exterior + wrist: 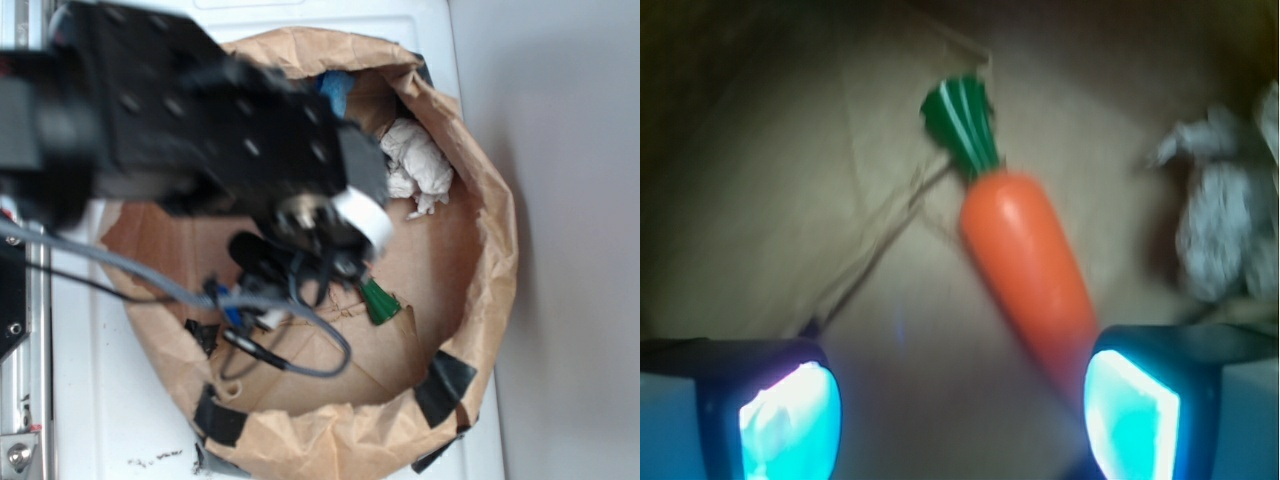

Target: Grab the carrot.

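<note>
The carrot [1025, 250] lies on the brown paper floor of the bag, orange and tapered, its green stem pointing away from me and its thin end running down next to my right finger. In the exterior view only its green stem [379, 300] shows; the arm hides the orange body. My gripper [960, 415] is open and hovers just above the paper, its cyan pads [790, 425] wide apart. The carrot's tip lies just inside the right pad, and nothing is held.
A rolled-down brown paper bag [480, 300] rings the workspace with raised walls. A crumpled white paper wad [418, 165] lies at the back right, also in the wrist view [1218, 225]. A blue sponge [335, 92] sits at the back rim. Cables [290, 345] hang under the arm.
</note>
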Motion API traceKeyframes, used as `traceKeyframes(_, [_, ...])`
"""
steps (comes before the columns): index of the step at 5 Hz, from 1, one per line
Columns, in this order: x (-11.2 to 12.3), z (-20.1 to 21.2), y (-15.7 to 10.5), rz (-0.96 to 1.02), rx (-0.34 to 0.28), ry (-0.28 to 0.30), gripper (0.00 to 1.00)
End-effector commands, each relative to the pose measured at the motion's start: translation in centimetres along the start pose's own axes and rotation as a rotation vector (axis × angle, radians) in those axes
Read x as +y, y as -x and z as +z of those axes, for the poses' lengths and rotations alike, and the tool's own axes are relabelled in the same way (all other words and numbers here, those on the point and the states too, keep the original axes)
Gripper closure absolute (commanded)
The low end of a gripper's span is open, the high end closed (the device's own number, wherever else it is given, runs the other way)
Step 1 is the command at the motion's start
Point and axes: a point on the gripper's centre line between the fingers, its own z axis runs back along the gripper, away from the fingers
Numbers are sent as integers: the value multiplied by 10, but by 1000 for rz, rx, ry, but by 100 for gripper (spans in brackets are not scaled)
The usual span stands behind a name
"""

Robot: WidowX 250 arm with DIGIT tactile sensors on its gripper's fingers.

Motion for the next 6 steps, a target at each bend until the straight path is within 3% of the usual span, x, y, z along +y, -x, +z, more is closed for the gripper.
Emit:
traceKeyframes(1, [-1,-10,-13,-41,-92,-97,0])
traceKeyframes(2, [-5,-32,-9,-84,-90,-142,0])
traceKeyframes(4, [-2,-55,-15,-107,-66,-124,0])
traceKeyframes(5, [-3,-56,-13,-95,-75,-126,100])
traceKeyframes(6, [-3,-39,-12,-91,-92,-98,100])
